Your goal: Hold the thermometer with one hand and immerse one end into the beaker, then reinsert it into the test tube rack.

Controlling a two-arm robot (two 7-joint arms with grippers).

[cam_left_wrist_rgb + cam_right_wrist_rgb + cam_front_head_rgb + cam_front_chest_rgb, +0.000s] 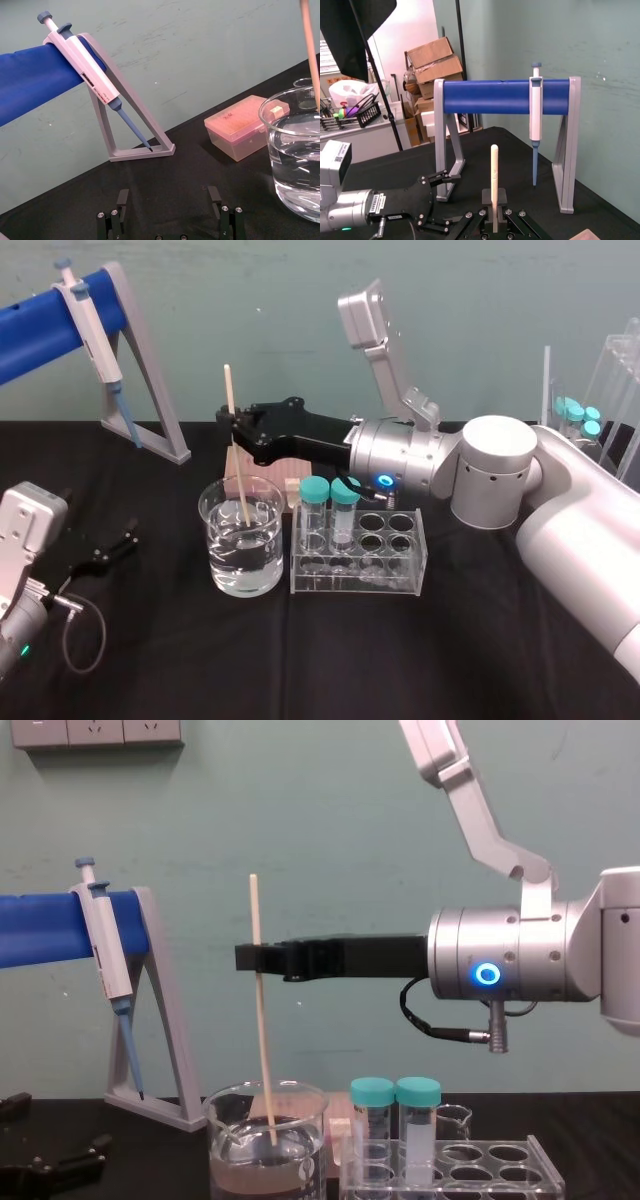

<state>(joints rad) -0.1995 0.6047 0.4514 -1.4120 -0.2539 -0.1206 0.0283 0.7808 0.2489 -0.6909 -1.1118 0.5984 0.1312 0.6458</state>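
The thermometer (pixel 230 400), a thin cream rod, stands nearly upright with its lower end in the water of the beaker (pixel 215 540). My right gripper (pixel 232 425) reaches in from the right above the beaker and is shut on the rod's upper part; the chest view shows the same grip (pixel 258 958) on the thermometer (pixel 262 1040), whose tip sits inside the beaker (pixel 225 1150). The right wrist view shows the rod (pixel 494 170) rising from between the fingers. The clear test tube rack (pixel 400 580) stands just right of the beaker. My left gripper (pixel 115 545) rests open at the table's left, its fingers (pixel 120 200) spread wide.
A pipette (pixel 95 330) hangs on a grey-and-blue stand (pixel 150 390) at the back left. Two teal-capped tubes (pixel 330 505) stand in the rack. A pink tip box (pixel 235 125) and a tiny beaker (pixel 450 1120) sit behind. Another tube rack (pixel 590 420) is at the back right.
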